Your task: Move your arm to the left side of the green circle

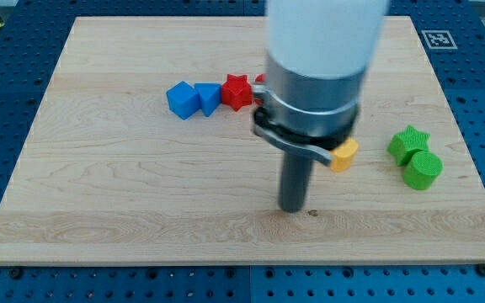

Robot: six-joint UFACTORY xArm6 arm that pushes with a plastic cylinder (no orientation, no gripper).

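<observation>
The green circle (pixel 423 170) is a round green block near the board's right edge. A green star (pixel 408 142) touches it just above and to the left. My tip (pixel 291 208) rests on the board well to the left of the green circle and slightly lower in the view. A yellow block (pixel 344 155) lies between the rod and the green blocks, partly hidden by the arm.
Two blue blocks (pixel 192 99) sit side by side at upper middle, with a red star (pixel 237 91) touching their right. Another red block (pixel 260 80) peeks out behind the arm. The wooden board (pixel 99 185) ends at blue table all round.
</observation>
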